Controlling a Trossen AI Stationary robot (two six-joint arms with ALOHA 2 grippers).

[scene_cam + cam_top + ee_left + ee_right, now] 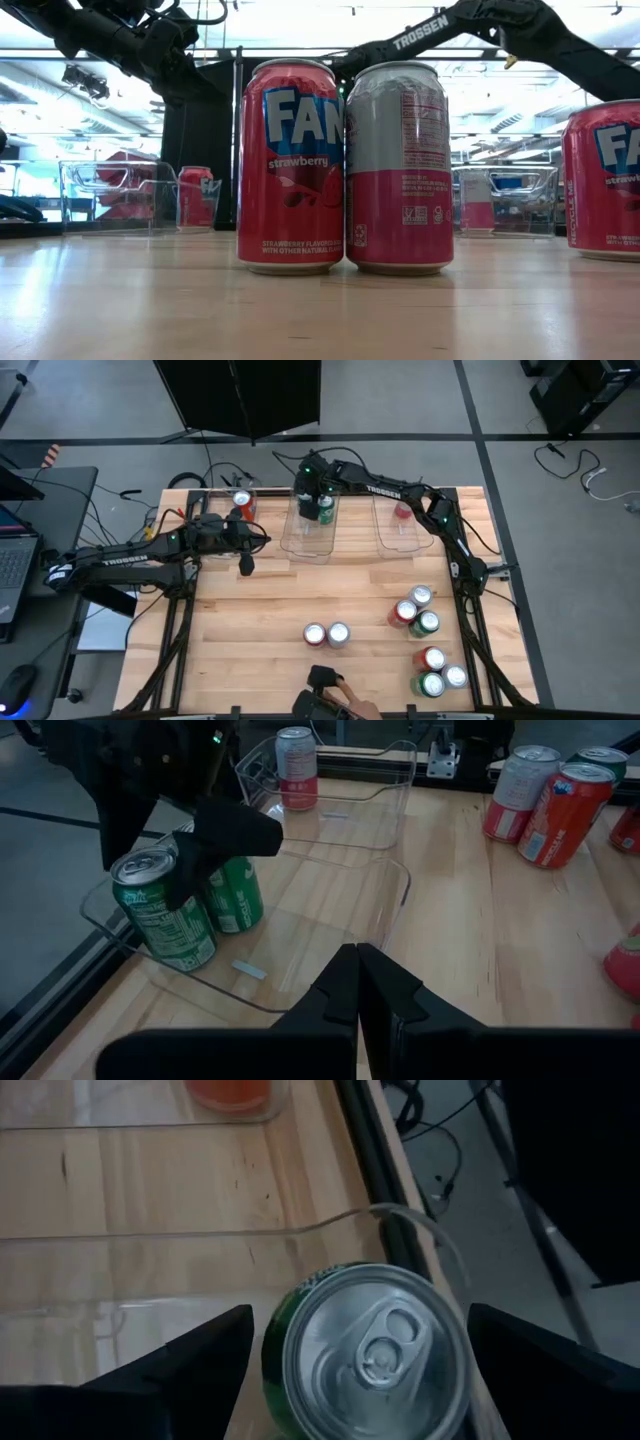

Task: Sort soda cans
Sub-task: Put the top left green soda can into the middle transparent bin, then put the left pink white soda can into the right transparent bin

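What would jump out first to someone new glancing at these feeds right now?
The right gripper, fingers spread wide, hangs over a green can standing in the middle clear bin at the table's far edge, with a second green can beside it. In the low view, two strawberry soda cans stand touching in the table's near middle. The left gripper, shut and empty, waits near the bins.

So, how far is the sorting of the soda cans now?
Done: one can stands in the left bin, one silver-and-pink can in the right bin, one green can in the middle bin. In hand: the open right pincer surrounds a second green can there. The shut left pincer waits nearby. Left: eight loose cans on the table.
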